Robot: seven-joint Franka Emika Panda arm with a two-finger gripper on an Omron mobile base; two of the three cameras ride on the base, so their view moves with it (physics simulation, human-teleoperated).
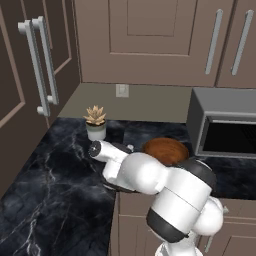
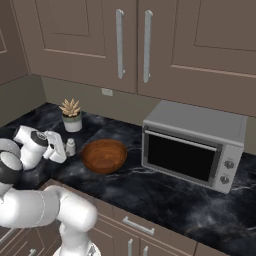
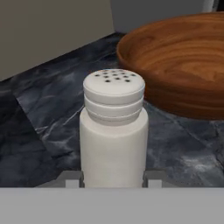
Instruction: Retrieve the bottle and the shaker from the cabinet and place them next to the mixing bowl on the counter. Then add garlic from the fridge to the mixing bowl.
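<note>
Shaker (image 3: 113, 131) upright in the gripper's (image 3: 113, 178) clamp; mixing bowl (image 3: 175, 61) just beside.

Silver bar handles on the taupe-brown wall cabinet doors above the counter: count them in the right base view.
2: slim silver bar handles, one left of the door seam, one right of it, both upright above the counter. More may lie outside this view.

From the left base camera my own white arm covers the near half of the round brown wooden bowl (image 1: 167, 149), and I cannot make out the small off-white cylindrical shaker behind it. In the hand camera the shaker's (image 3: 113, 131) base is cut off at the bottom, and the bowl (image 3: 175, 65) runs off the right edge. The grey microwave (image 1: 225, 125) is clipped at the right in the left base camera.
</note>
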